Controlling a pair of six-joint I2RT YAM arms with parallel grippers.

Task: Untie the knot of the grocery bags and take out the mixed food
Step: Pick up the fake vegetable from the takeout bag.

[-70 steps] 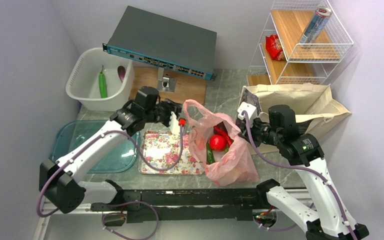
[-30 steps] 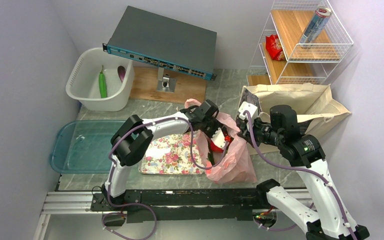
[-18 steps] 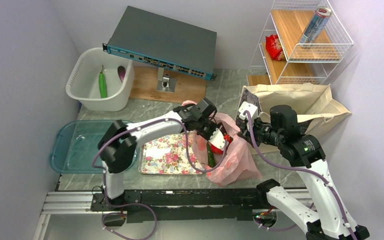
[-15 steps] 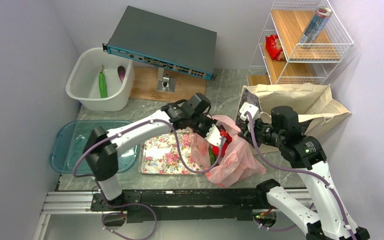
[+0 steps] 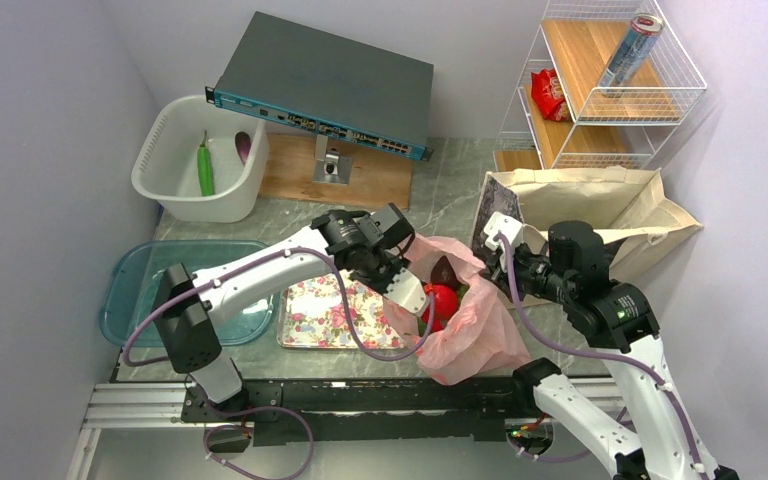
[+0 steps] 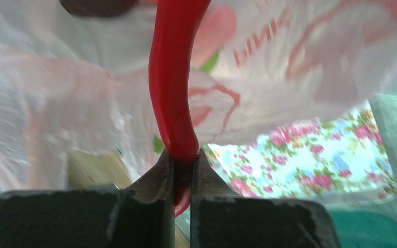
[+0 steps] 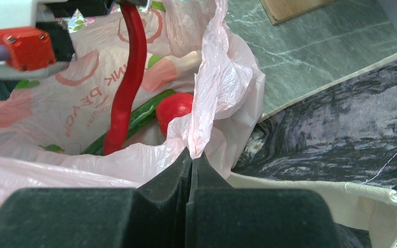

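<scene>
While my L pincer point(image 6: 182, 161) clamps one end of the long red pepper point(image 6: 171, 77), its long axis runs 6-to-12 o'clock in the L wrist view, bowing toward 1 at the far end. From the R wrist cam it hangs near upright, free tip pointing to 7 o'clock, dipping into the pink bag point(image 7: 214, 77) beside a green pepper point(image 7: 146, 116) & a red round fruit point(image 7: 176, 106). R pincer point(image 7: 190, 155) is pinched closed on the bag's rim. Bag sits on the desk point(image 5: 460, 175) btwn floral tray point(image 5: 320, 300) & canvas tote point(image 5: 600, 200).
</scene>
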